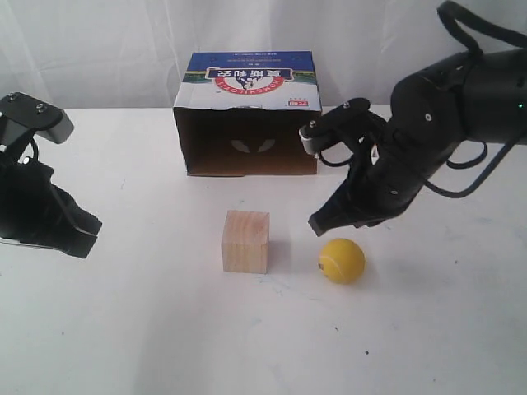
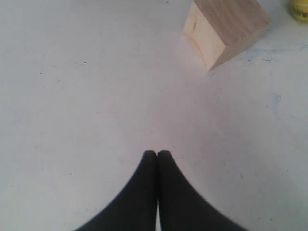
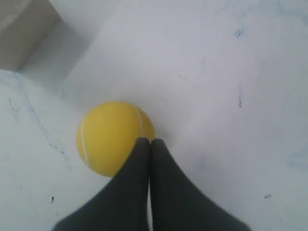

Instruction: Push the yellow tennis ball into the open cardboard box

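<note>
On the white table (image 1: 123, 329) the ball (image 1: 342, 260) lay near the cube (image 1: 245, 241), apart from the box (image 1: 247, 140). The right gripper (image 3: 149, 142), closed and empty, hung just by the ball; the left gripper (image 2: 157, 154) was closed, empty too.

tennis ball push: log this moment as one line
right tool: shut, beside yellow tennis ball, contact unclear | left tool: shut, left of wooden cube | ball: on table, outside open cardboard box

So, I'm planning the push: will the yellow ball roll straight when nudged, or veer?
Round on a smooth table, the yellow tennis ball will probably roll at a light touch. The shut right pincer is narrow, so an off-centre push may deflect it sideways.
</note>
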`<state>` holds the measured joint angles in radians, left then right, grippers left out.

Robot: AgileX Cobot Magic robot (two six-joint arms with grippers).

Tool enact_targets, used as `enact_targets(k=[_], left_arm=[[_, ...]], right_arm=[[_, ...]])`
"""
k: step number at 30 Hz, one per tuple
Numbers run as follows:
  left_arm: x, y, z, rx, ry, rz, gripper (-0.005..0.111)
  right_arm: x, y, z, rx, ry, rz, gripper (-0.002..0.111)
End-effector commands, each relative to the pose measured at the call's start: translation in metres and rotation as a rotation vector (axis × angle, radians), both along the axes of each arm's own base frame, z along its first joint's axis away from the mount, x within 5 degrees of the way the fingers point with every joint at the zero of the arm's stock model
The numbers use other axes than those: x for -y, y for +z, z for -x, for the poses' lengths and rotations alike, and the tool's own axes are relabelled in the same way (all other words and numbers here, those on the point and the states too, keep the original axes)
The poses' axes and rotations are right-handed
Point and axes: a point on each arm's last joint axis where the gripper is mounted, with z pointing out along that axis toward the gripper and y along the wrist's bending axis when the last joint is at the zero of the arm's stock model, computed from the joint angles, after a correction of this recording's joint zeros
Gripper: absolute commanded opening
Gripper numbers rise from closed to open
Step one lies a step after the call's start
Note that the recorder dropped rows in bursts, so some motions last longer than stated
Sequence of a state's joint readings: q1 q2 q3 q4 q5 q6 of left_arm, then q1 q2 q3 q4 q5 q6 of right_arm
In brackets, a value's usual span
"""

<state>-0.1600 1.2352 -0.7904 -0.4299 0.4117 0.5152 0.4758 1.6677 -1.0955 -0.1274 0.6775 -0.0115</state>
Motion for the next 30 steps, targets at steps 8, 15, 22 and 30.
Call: enact_targets(k=[8,15,22,30], left_arm=[[0.002,0.003,-0.001,0.014,0.001,0.011,0.0],[0.001,0.003,-0.001,0.012,-0.001,0.009,0.0],[0.001,0.003,-0.001,0.014,0.0,0.009,0.0],[0.001,0.003,-0.002,0.018,0.002,0.009,0.0]], right_arm=[[0.003,-0.049,-0.016,-0.047,-0.007,0.024,0.0],[0.0,-0.058,-0.021,-0.065,-0.005,0.03,0.0],[-0.004,-0.047,-0.029,-0.035,-0.007,0.017,0.0],[-0.012,-0.029,-0.046,0.028,0.013,-0.005,0.0]])
